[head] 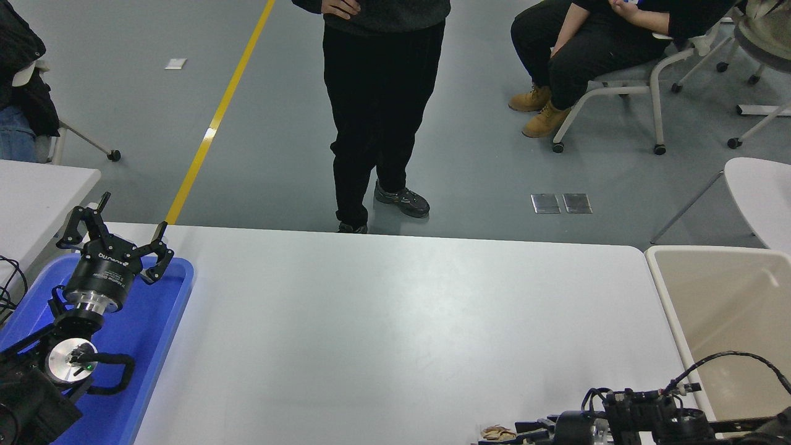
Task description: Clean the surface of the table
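Note:
The table surface [395, 321] is a wide matte white top filling the middle of the head view. At its near edge lies a small crumpled brown scrap [496, 432], mostly cut off by the picture's bottom. My right gripper [516, 431] sits low at the bottom right, its black fingers reaching left and right up against the scrap; whether they grip it is hidden. At the lower left, my left gripper [131, 215] is parked over a blue tray [154, 334] with its fingers spread open and nothing in them.
A beige bin [729, 309] stands against the table's right end. A smaller white table [37, 191] is at the left. One person [383, 111] stands at the far edge, and another sits on a chair [624, 80] at the upper right.

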